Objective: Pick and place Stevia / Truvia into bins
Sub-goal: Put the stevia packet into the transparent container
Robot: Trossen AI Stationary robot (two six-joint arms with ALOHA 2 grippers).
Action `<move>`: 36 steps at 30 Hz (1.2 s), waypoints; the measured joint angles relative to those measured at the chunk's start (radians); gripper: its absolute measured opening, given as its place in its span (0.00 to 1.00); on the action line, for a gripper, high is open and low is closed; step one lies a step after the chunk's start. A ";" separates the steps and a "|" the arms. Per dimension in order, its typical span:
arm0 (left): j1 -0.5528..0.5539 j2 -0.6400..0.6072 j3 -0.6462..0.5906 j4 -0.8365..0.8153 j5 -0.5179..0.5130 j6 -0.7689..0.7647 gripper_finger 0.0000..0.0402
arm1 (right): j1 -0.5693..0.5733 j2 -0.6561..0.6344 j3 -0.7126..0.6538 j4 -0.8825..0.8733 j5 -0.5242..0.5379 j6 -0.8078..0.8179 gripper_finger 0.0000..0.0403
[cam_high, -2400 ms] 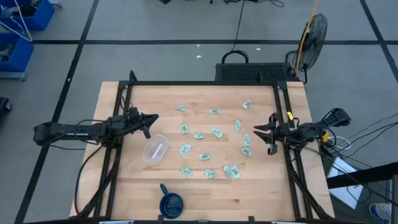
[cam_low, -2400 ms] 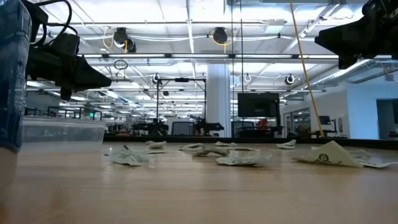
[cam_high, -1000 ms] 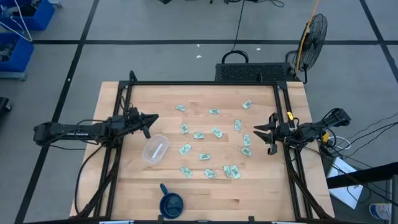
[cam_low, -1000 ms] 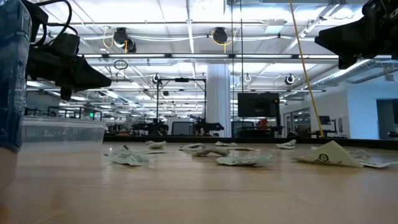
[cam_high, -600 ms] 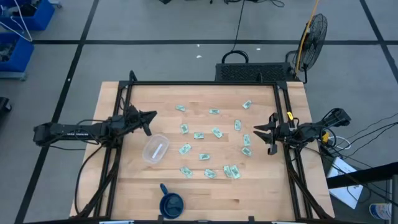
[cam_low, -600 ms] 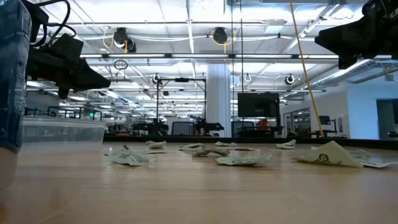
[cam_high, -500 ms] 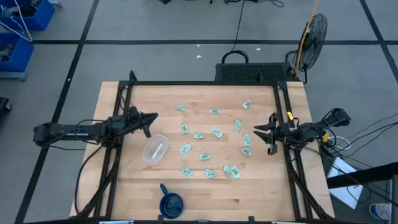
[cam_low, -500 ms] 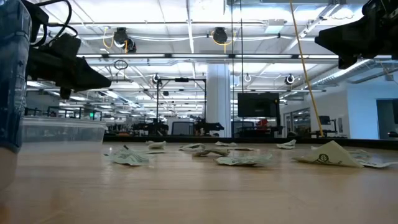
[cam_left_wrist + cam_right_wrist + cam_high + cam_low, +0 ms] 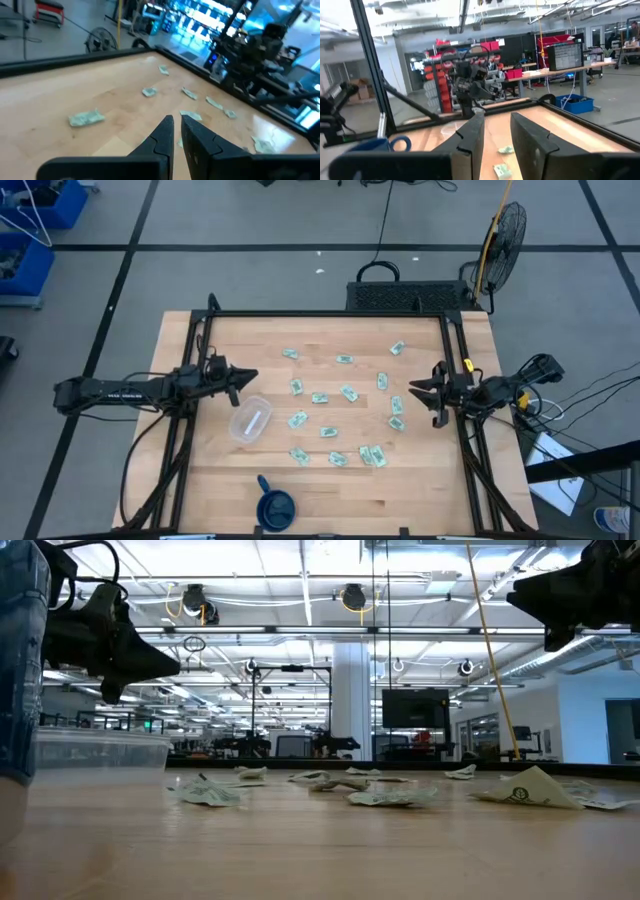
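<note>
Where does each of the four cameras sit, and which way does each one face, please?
High view: above, looking straight down on the table; both arms show, with the clear tub.
Low view: at table-top height, facing the room; both grippers hang in from above.
Left wrist view: looks past the left gripper over sachets.
Right wrist view: looks past the right gripper towards the blue cup.
High and low views share the tub and the sachets.
</note>
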State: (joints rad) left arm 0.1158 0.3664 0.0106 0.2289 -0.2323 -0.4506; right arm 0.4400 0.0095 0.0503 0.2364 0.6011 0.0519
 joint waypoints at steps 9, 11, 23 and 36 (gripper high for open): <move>0.000 0.000 0.000 -0.018 -0.054 0.013 0.10 | 0.000 0.000 0.000 0.029 0.060 -0.136 0.22; 0.000 0.000 0.000 -0.070 -0.038 -0.033 0.10 | -0.001 0.001 0.000 0.038 0.125 -0.110 0.22; 0.001 0.021 0.000 -0.054 -0.066 -0.203 0.10 | -0.110 0.078 0.103 0.024 0.495 -0.256 0.22; 0.081 0.085 0.421 -0.137 -0.154 0.207 0.10 | -0.348 0.478 0.431 -0.050 0.519 -0.372 0.22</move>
State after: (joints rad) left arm 0.1966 0.4519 0.4313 0.0924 -0.3863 -0.2437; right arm 0.0917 0.4877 0.4813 0.1866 1.1201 -0.3198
